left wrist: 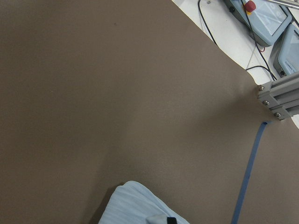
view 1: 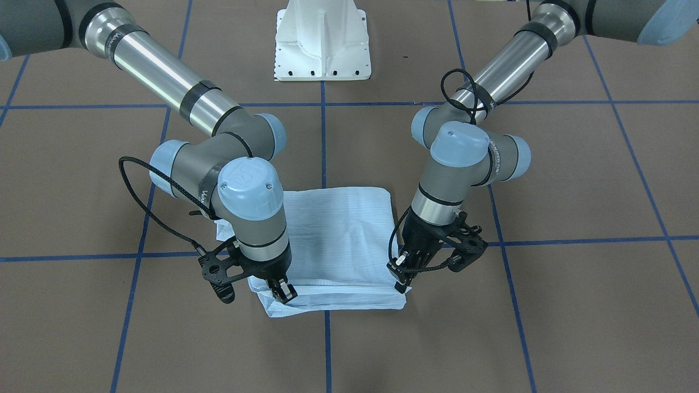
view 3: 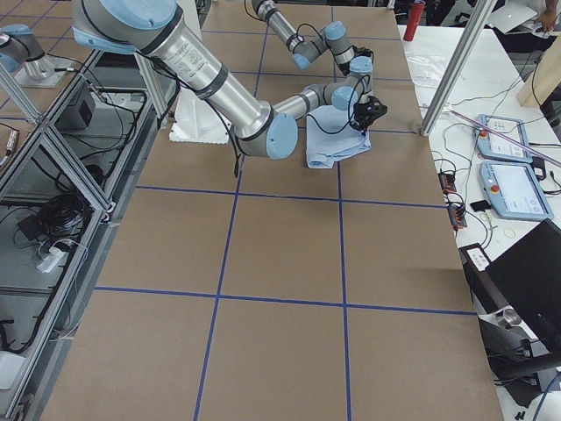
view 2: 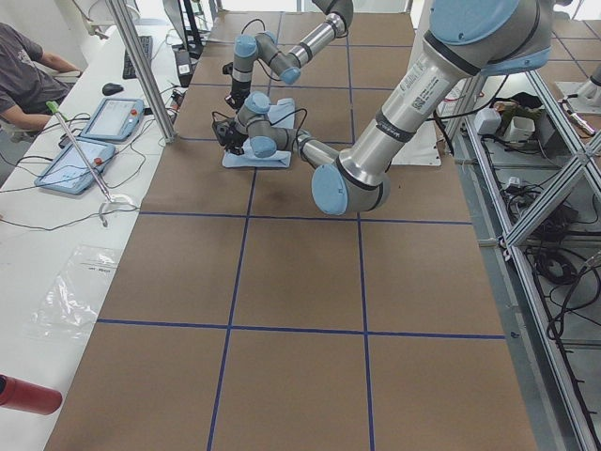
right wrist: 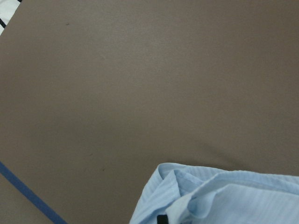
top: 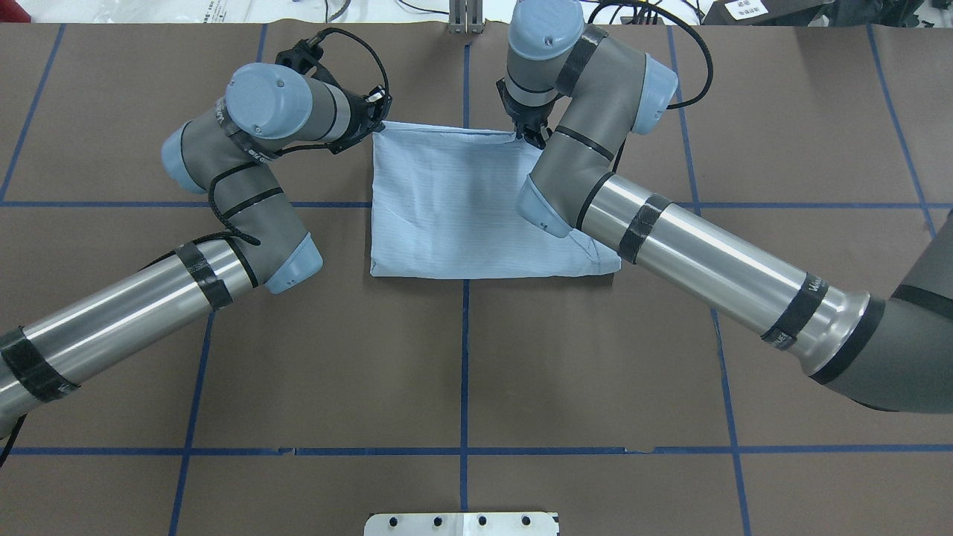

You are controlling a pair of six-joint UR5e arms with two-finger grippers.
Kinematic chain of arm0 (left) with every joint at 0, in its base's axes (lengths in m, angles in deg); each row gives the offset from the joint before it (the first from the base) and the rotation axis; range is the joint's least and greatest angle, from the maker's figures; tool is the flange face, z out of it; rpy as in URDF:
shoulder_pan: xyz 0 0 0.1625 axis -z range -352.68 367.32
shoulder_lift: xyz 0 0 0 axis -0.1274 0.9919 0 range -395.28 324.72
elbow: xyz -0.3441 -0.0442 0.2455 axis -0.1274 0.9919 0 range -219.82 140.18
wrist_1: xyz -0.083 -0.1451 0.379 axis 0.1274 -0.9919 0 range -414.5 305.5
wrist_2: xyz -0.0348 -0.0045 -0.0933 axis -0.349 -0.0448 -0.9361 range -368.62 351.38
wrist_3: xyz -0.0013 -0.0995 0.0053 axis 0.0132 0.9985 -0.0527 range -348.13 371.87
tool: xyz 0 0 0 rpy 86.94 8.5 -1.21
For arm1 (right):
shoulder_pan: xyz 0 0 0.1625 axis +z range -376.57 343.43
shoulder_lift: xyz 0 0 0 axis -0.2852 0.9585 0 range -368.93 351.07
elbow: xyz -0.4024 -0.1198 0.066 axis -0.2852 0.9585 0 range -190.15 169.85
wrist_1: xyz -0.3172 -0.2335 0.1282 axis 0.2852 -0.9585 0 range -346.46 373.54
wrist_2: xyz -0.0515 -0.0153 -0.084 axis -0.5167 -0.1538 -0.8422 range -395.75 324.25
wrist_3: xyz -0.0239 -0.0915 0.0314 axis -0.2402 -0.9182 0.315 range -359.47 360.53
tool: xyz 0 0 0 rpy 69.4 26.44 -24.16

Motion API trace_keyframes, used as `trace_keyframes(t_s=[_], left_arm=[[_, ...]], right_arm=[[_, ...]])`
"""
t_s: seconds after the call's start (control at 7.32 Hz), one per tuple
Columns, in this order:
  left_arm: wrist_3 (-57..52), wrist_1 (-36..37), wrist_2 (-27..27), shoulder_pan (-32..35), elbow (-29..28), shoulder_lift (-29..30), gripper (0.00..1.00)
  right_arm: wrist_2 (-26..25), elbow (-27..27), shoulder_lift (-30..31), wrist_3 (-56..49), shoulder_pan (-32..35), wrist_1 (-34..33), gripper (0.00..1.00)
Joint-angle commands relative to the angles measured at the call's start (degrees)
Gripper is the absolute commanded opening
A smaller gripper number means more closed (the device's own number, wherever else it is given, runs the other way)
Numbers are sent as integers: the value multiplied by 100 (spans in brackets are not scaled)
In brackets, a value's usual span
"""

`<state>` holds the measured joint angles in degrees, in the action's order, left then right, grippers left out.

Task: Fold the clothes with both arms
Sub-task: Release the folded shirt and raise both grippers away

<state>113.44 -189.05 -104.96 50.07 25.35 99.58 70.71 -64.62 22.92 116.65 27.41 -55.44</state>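
Two corners of the folded shirt point(view 1: 338, 234), held up off the table point(view 1: 546, 327), carry one gripper each: right gripper point(view 1: 284, 293) pinched closed on the edge layer, left gripper point(view 1: 403, 277) probably likewise, fingertips partly hidden. That edge runs straight between them.

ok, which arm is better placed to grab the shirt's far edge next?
Neither: the right gripper sits on the shirt at its far corner; the left gripper is closed on the other corner.
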Motion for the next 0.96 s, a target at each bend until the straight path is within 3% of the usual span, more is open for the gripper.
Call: trace_keyframes(t_s=[0.0,0.14,0.27,0.55,0.68,0.82], left_arm=[[-302,-395,10,75,-449,110,16],[-347,-693,10,145,-713,119,45],[-461,-696,1,250,-715,145,60],[-611,-704,-69,417,-672,137,60],[-916,-678,-513,548,-471,15,60],[-1415,-643,-1022,680,218,-543,61]], right_arm=[[-3,603,-240,-81,128,445,68],[-29,830,-380,-377,146,629,100],[-12,841,-468,-493,294,631,100],[215,824,-365,-1150,523,596,100],[434,232,97,-1589,672,361,100],[602,-713,711,-2350,865,-285,100]])
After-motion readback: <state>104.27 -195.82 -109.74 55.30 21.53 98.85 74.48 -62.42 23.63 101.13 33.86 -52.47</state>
